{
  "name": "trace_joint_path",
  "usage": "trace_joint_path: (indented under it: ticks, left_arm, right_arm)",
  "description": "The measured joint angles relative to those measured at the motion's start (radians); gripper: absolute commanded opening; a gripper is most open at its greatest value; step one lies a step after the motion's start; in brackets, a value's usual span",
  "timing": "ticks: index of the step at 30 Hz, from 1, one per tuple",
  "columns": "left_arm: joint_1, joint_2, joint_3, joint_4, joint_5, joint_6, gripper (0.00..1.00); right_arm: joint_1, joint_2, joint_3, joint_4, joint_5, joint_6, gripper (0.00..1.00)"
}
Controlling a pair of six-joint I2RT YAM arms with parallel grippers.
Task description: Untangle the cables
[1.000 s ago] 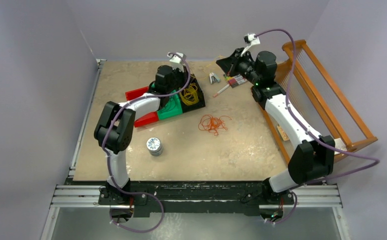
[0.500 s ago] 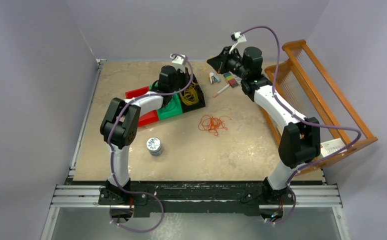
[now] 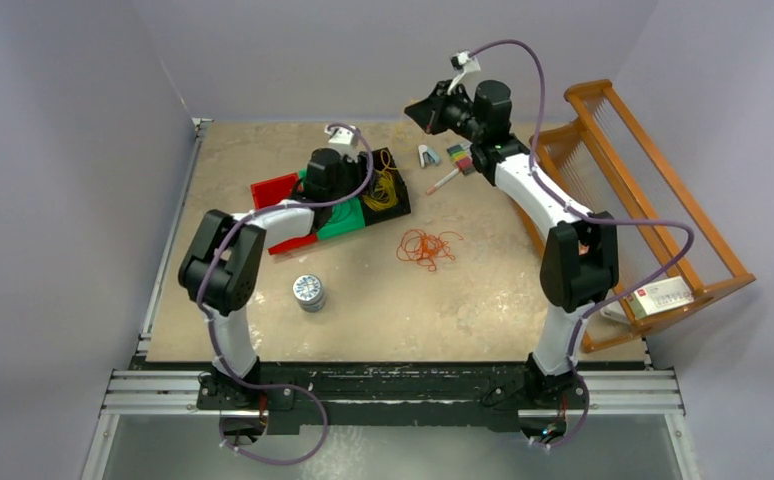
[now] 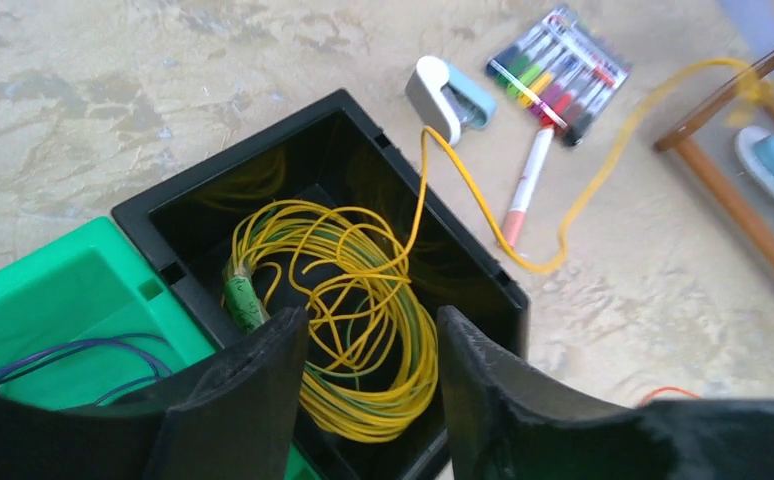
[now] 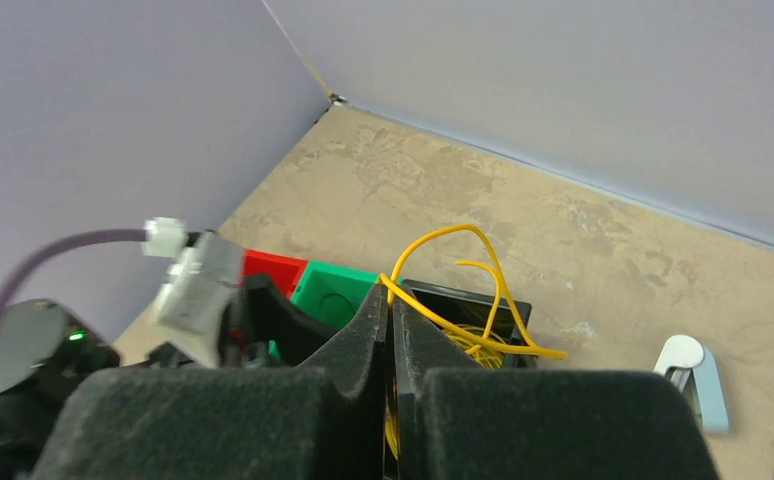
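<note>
A coil of yellow cable (image 4: 363,300) lies in the black bin (image 4: 468,255). My left gripper (image 4: 371,335) hovers just above it, open, with nothing pinched between the fingers. One yellow strand (image 4: 573,215) rises out of the bin and runs up to the right. My right gripper (image 5: 391,292) is shut on that strand, high above the table's far side (image 3: 413,108). A loose orange-red cable (image 3: 426,247) lies on the table, right of the bins. Dark thin cable (image 4: 53,355) lies in the green bin (image 4: 73,290).
A red bin adjoins the green one. A small tin (image 3: 309,292) stands near the front left. A marker pack (image 4: 560,70), a loose pen (image 4: 526,185) and a white-blue clip-like tool (image 4: 448,93) lie at the back. A wooden rack (image 3: 653,190) fills the right side.
My left gripper has opened over the yellow coil and shifted slightly left. The right arm has swung left and lower, still shut on the yellow strand.
</note>
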Motion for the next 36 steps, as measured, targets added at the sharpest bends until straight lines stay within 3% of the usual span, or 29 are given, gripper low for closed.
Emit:
trace_joint_path:
  ticks: [11,25,36]
  left_arm:
    - [0.0,-0.241,-0.119,-0.004,-0.122,-0.149,0.54]
    - [0.0,-0.659,-0.162,-0.405,-0.331,-0.208,0.54]
    - [0.0,-0.796,-0.154,-0.631,-0.383,-0.106,0.54]
  right_arm:
    - [0.032,0.103,0.097,-0.006,-0.024,0.01,0.0]
    - [0.118,0.192,0.165,-0.052,-0.031,0.002,0.0]
    - [0.132,0.252,0.165,-0.138,0.11,-0.075,0.0]
